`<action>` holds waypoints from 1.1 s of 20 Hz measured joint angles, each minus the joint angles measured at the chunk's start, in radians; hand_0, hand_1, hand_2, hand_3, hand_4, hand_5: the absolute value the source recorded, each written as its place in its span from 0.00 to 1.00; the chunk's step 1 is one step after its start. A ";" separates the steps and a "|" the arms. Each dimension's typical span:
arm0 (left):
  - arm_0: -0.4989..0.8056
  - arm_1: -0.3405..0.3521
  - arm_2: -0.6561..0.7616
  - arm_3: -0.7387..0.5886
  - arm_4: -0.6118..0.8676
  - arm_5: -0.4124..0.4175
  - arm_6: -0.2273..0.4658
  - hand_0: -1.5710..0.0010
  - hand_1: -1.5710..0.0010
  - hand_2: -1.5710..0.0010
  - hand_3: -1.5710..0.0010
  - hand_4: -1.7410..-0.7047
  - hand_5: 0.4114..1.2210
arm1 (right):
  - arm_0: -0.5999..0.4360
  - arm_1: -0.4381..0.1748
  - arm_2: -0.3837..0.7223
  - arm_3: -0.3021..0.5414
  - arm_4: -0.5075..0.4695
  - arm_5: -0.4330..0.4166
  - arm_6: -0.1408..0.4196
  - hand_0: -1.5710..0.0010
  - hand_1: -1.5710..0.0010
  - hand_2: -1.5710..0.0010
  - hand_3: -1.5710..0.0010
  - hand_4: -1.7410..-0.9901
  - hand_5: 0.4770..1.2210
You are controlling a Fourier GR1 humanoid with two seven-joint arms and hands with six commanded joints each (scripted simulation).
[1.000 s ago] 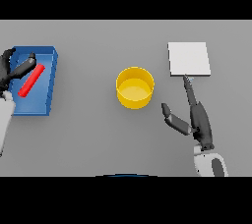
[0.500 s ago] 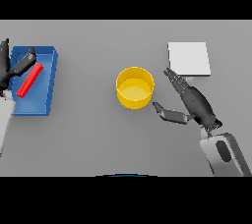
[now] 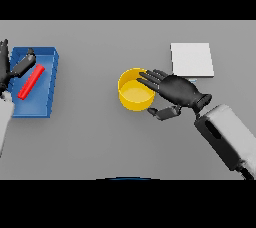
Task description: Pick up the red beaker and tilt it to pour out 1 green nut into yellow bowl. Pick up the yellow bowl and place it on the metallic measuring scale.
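Observation:
The yellow bowl (image 3: 131,93) stands upright near the table's middle. My right hand (image 3: 176,92) lies against its right side, open: straight fingers (image 3: 150,77) reach over the rim while the thumb (image 3: 162,113) sits below the bowl's lower right edge. The metallic measuring scale (image 3: 192,60), a pale square plate, lies behind the hand at the upper right. At the far left, the red beaker (image 3: 31,81) lies on its side inside a blue tray (image 3: 48,92). My left hand (image 3: 11,69) hovers open over the tray's left part, thumb near the beaker's upper end.
The blue tray's raised walls surround the red beaker. Bare grey table stretches between the tray and the bowl and along the front edge.
My right hand has swung left from beside the scale to the bowl, its fingers now over the rim. The left hand has shifted slightly left at the tray.

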 measured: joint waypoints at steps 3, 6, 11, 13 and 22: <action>0.019 -0.005 -0.001 -0.004 0.005 0.001 -0.010 1.00 1.00 1.00 1.00 0.96 0.36 | -0.055 -0.007 0.072 0.054 0.068 0.039 -0.013 1.00 1.00 1.00 1.00 0.70 0.32; 0.016 -0.003 0.000 -0.016 0.002 0.005 -0.003 1.00 1.00 1.00 1.00 0.96 0.36 | -0.119 0.024 0.108 0.129 0.081 0.079 -0.021 1.00 1.00 1.00 1.00 0.69 0.33; 0.017 0.003 0.004 -0.003 0.006 0.002 -0.012 1.00 1.00 1.00 1.00 0.96 0.36 | -0.192 0.058 0.153 0.211 0.097 0.123 -0.041 1.00 1.00 1.00 1.00 0.65 0.34; 0.025 0.014 0.011 -0.006 0.008 0.000 -0.016 1.00 1.00 1.00 1.00 0.96 0.35 | -0.214 0.071 0.173 0.247 0.115 0.127 -0.038 1.00 1.00 1.00 1.00 0.64 0.34; 0.021 0.012 0.015 0.003 0.018 -0.005 -0.028 1.00 1.00 1.00 1.00 0.96 0.35 | -0.270 0.111 0.199 0.339 0.120 0.197 -0.011 1.00 1.00 0.99 0.97 0.61 0.37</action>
